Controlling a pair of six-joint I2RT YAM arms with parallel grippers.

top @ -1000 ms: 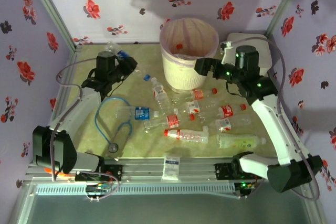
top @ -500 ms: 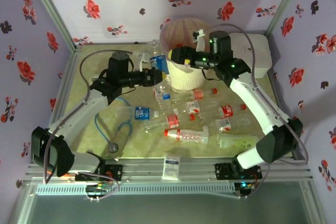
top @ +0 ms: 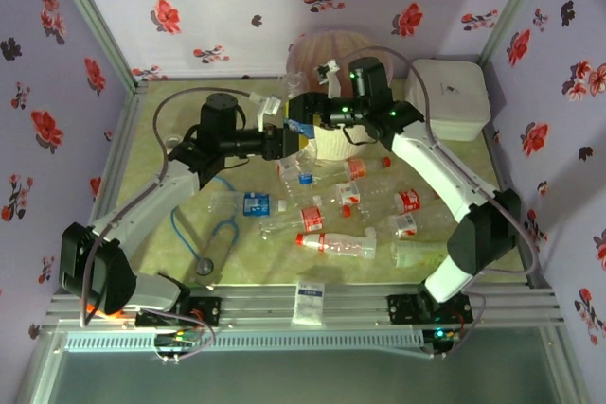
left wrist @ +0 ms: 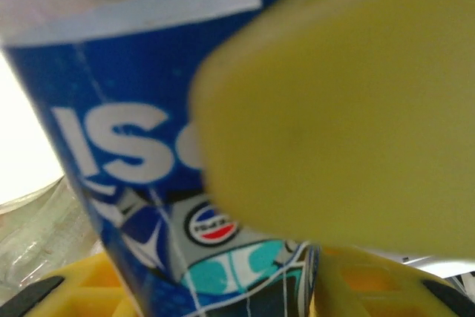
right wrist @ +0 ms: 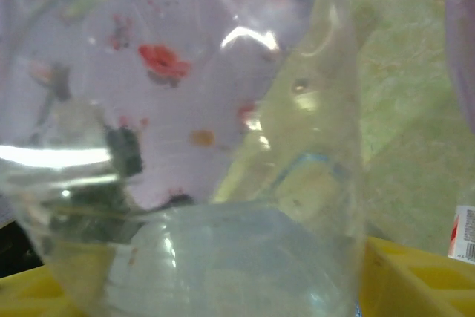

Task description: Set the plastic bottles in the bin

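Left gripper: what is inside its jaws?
A blue-labelled bottle, pinched between yellow fingers. The near finger covers much of its label.

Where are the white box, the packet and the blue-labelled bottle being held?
white box (top: 453, 96): top view, lid middle.
packet (top: 309, 301): top view, its middle.
blue-labelled bottle (left wrist: 111, 109): left wrist view, its label.

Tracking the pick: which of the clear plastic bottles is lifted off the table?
The blue-labelled clear plastic bottle gripped by the left end effector; the other bottles sit on the table.
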